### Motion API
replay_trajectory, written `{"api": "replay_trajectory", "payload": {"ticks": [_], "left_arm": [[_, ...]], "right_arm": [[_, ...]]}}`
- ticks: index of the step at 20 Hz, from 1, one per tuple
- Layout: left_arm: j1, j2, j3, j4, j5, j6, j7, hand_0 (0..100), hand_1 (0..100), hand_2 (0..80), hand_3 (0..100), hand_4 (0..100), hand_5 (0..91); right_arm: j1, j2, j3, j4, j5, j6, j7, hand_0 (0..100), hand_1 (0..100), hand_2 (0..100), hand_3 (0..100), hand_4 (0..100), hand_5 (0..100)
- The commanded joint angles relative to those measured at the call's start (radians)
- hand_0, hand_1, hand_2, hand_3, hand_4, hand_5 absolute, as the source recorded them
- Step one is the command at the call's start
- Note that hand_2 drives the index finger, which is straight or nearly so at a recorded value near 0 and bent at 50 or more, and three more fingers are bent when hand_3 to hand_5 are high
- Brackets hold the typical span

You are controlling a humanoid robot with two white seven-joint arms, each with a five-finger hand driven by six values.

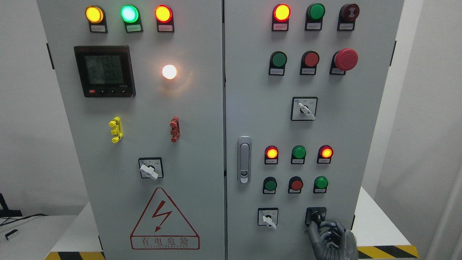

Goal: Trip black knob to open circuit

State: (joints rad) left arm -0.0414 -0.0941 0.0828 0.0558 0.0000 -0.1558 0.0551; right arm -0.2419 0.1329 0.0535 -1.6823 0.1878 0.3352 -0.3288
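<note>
The black knob sits on a black square plate at the lower right of the right cabinet door, its handle tilted slightly. My right hand, dark grey, comes up from the bottom edge just below the knob. Its fingers are curled, and the thumb tip reaches the knob's lower edge. No finger wraps around the handle. The left arm does not show.
A white selector switch sits left of the black knob. Above it are rows of red and green buttons and lit lamps, and a door latch is near the seam. The cabinet stands on a white table with a yellow-black edge.
</note>
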Motion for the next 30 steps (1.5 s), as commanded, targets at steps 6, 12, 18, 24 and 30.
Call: {"api": "replay_trajectory", "payload": {"ticks": [6, 12, 18, 24, 30], "left_arm": [[0.0, 0.001, 0.0, -0.001, -0.031, -0.001, 0.0, 12, 39, 0.0, 0, 0, 0.0], [0.0, -0.001, 0.0, 0.001, -0.031, -0.001, 0.0, 12, 39, 0.0, 0, 0, 0.0], [0.0, 0.001, 0.0, -0.001, -0.031, -0.001, 0.0, 12, 39, 0.0, 0, 0, 0.0], [0.0, 0.001, 0.0, -0.001, -0.031, -0.001, 0.0, 12, 39, 0.0, 0, 0, 0.0], [0.0, 0.001, 0.0, 0.001, -0.031, -0.001, 0.0, 12, 39, 0.0, 0, 0, 0.0]], "right_arm": [[0.001, 0.001, 0.008, 0.001, -0.004, 0.002, 0.0, 41, 69, 62, 89, 88, 98], [0.001, 0.001, 0.008, 0.001, -0.005, 0.002, 0.0, 41, 69, 63, 89, 89, 98], [0.0, 0.001, 0.009, 0.001, -0.047, 0.004, 0.0, 41, 69, 63, 89, 89, 98], [0.0, 0.001, 0.009, 0.001, -0.048, 0.002, 0.0, 41, 68, 63, 89, 89, 98], [0.0, 0.001, 0.008, -0.002, -0.08, 0.002, -0.001, 41, 68, 63, 90, 89, 98]]}}
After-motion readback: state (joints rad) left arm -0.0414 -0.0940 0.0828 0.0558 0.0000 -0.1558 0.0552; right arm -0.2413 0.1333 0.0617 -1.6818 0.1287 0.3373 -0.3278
